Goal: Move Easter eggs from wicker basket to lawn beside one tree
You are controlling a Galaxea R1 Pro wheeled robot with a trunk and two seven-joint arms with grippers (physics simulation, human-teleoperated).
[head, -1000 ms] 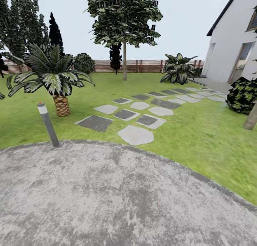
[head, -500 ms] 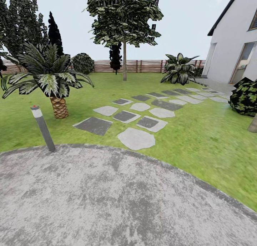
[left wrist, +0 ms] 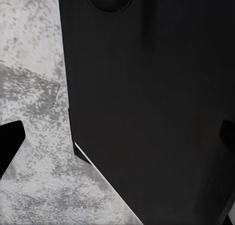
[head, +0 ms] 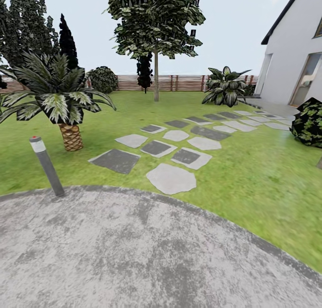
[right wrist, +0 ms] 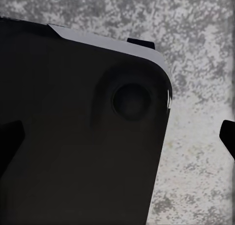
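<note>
Two surfaces are shown: grey paving at the near edge, lawn with stepping stones beyond. Finger state cannot be told.

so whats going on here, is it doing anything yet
Nothing is being handled at this moment. The robot stands on a round grey paved patch at the edge of the lawn, looking out over the garden. Ahead, grey stepping stones lead toward the white house. A short palm and a small bollard light stand to the left, with a tall tree in front of the wooden fence. Both wrist views look down at the paving past dark robot bodywork.
</note>
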